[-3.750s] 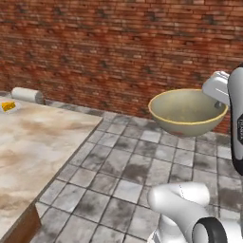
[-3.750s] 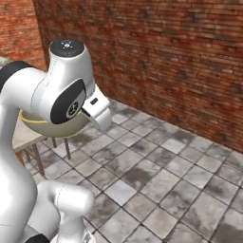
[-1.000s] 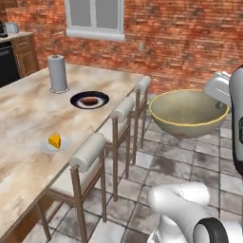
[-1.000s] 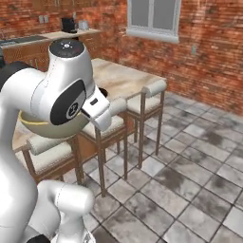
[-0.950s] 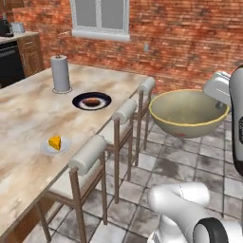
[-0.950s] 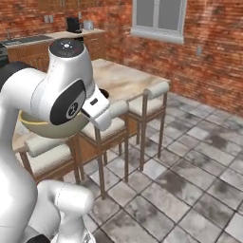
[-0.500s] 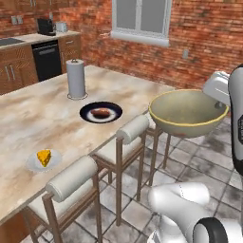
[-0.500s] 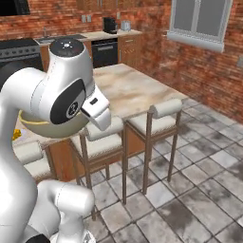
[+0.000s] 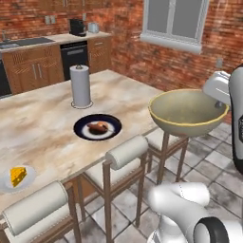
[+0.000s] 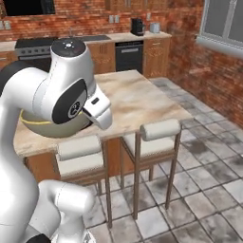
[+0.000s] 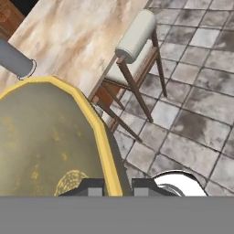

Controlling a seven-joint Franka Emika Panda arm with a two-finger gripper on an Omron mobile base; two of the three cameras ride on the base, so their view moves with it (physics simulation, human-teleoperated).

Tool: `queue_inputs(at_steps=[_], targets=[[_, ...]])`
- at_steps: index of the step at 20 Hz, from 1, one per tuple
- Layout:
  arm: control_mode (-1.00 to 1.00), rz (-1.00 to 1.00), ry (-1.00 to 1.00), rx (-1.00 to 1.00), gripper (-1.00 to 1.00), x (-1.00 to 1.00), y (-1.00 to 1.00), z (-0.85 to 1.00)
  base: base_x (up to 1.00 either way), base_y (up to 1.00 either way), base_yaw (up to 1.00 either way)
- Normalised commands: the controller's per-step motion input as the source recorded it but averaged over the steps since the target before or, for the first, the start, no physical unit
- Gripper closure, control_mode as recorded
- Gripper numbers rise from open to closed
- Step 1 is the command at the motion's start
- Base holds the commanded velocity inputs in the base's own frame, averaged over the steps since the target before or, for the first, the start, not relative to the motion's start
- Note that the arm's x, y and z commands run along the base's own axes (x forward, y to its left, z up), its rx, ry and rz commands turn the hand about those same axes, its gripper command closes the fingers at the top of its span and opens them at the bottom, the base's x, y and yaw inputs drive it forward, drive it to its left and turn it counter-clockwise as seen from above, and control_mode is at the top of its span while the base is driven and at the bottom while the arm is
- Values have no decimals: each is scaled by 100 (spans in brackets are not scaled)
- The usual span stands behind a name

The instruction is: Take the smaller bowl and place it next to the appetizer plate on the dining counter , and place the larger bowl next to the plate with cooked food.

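Two dark fingertips (image 11: 93,186) sit either side of the yellow rim of the larger bowl (image 9: 187,113), so the jaws are clamped on that rim, one inside and one outside; the bowl hangs in the air off the counter's edge, above the stools (image 9: 127,153), level and empty; it is deep, round, olive-beige and matt, with a faint mottled inside; held by one edge only, it could tilt or slip if the arm swings fast, and its wide body could knock a padded stool back on the way in; beyond the stools lies the marbled beige counter (image 9: 47,128), smooth and broad; on it, the cooked-food plate (image 9: 97,127) is dark and round with a brown piece at its middle, and a bowl set down too near could shove it; the appetizer plate (image 9: 18,178), pale with a cheese wedge, lies near the counter's near edge; farther off stands a grey paper-towel roll (image 9: 80,86), upright.
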Motion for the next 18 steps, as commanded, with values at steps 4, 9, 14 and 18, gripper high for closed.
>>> queue_inputs(at_steps=[4,9,14,18], targets=[[100,0,0,0,100,0,0,0,88,-20,32],[100,0,0,0,100,0,0,0,92,-13,35],[100,0,0,0,100,0,0,0,90,-21,38],[100,0,0,0,100,0,0,0,82,-23,39]])
